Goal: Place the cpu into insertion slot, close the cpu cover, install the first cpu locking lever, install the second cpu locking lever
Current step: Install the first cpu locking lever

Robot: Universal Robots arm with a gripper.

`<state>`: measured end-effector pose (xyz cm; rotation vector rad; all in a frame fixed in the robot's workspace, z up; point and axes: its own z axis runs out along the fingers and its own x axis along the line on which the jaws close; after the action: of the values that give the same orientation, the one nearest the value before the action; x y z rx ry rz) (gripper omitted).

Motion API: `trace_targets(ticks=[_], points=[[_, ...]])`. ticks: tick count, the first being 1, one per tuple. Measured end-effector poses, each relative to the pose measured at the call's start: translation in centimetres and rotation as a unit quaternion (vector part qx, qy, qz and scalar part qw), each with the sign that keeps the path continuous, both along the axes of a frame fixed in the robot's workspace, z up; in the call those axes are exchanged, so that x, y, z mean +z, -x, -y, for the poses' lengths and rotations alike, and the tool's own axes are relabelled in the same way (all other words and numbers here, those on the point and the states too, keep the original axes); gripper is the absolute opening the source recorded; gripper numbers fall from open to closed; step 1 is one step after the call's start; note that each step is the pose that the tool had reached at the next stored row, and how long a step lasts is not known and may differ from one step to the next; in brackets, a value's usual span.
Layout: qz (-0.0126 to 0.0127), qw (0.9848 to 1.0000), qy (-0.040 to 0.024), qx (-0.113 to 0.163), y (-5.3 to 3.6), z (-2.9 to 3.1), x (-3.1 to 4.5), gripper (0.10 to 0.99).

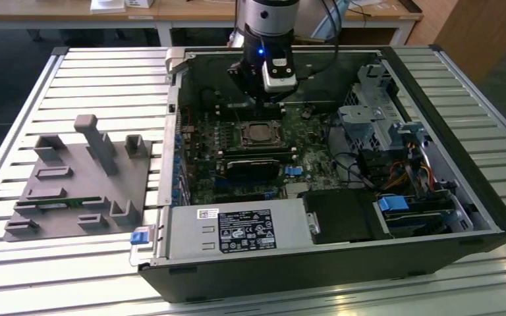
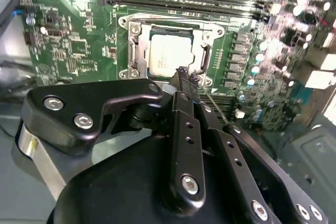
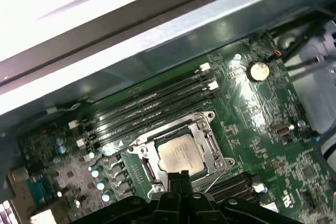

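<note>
Presently the gripper [image 2: 184, 73] has its fingers drawn narrow together, with nothing confirmed between them. In the exterior view the cpu [image 1: 259, 134] lies at six o'clock from the gripper, near it. It is seated flat in the insertion slot [image 2: 202, 55], and the cpu cover [image 2: 168, 20] is down around it. In the second wrist view a thin locking lever [image 2: 216, 100] runs just beside the fingertips at the socket's edge; contact cannot be determined. Judgement: this lever is the item nearest to hand
</note>
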<state>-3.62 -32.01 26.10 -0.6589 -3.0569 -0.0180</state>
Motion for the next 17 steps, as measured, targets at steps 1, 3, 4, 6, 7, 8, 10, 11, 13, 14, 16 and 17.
trace_targets(ticks=[1,3,4,6,7,8,10,11,13,14,16,17], points=[[0.0,1.0,0.0,0.009,0.0,0.0,0.0,0.106],[0.0,0.9995,0.0,0.033,0.0,0.0,0.0,0.106],[0.0,0.9992,0.0,0.04,0.0,0.0,0.0,0.106],[0.0001,0.9985,0.0,0.054,0.0,0.0,0.0,0.106],[0.0001,0.9982,0.0,0.06,0.0,0.0,0.0,0.106],[0.0004,0.9979,0.0001,0.065,0.0,0.0,0.0,0.106],[0.0015,0.9972,0.0001,0.075,0.0,0.0,0.0,0.106],[0.0025,0.9968,0.0001,0.08,0.0,0.0,0.0,0.106],[0.0047,0.9961,0.0003,0.089,0.0,0.0,0.0,0.106],[0.0057,0.9956,0.0004,0.093,0.0,0.0,0.0,0.106],[0.0077,0.9947,0.0005,0.103,0.0,0.0,0.0,0.106],[0.0088,0.9943,0.0006,0.106,0.0,0.0,0.0,0.106]])
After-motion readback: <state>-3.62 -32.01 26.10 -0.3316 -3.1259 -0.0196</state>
